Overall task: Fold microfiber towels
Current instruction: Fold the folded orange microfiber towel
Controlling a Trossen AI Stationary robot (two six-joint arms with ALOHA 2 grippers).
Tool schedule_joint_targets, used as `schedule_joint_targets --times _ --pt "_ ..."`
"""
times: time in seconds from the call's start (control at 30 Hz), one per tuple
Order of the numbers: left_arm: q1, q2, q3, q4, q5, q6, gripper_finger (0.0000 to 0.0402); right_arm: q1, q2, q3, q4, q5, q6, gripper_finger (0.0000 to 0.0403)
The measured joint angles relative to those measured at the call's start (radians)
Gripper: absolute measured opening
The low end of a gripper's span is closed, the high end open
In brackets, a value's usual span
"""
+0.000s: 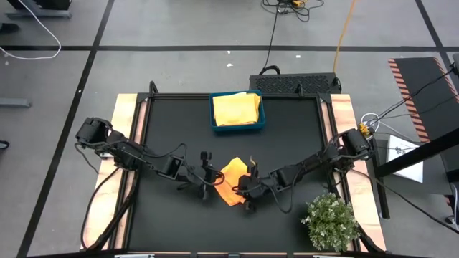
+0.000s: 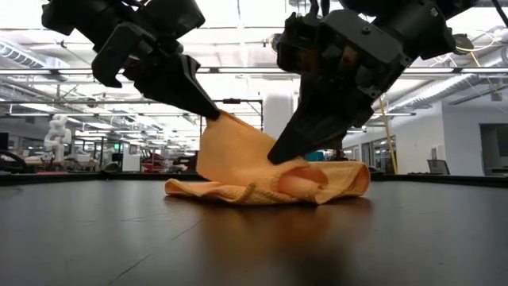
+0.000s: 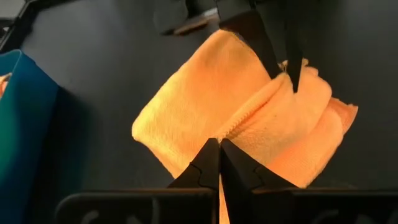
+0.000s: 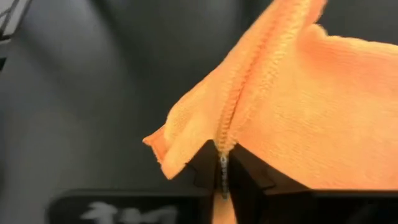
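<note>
left gripper (image 1: 209, 174): jaws pinched on the left edge of the orange towel (image 1: 231, 180), raising a soft peak | orange towel: plush, crumpled into loose folds, mid-front on the matte black table (image 1: 287, 143) | right gripper (image 1: 249, 188): jaws clamped on its stitched hem | teal tray (image 1: 261, 115): rectangular, behind, holding a folded yellow towel (image 1: 237, 109) | plant (image 1: 330, 221): bushy, front right corner

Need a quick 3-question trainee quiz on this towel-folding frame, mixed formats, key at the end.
1. True or false: both grippers have their jaws shut on the orange towel.
2. What lies in the teal tray? A) pale yellow towel B) plant C) nothing
3. Fill in: the plant stands at the table's near-____ corner.

Key: 1 true, left gripper and right gripper each pinch an edge. 2 A, the pale yellow towel. 3 right.
</note>
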Motion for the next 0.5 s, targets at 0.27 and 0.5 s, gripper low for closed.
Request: schedule_joint_targets --times 0.27,0.5 --pt "0.001 0.000 0.000 0.024 -0.006 0.019 0.0004 -0.010 -0.076 0.000 -0.130 -0.046 -0.026 0.0004" --pt "0.025 0.000 0.011 0.144 -0.063 0.124 0.0003 -0.011 -0.279 0.000 -0.339 0.044 -0.052 0.0002"
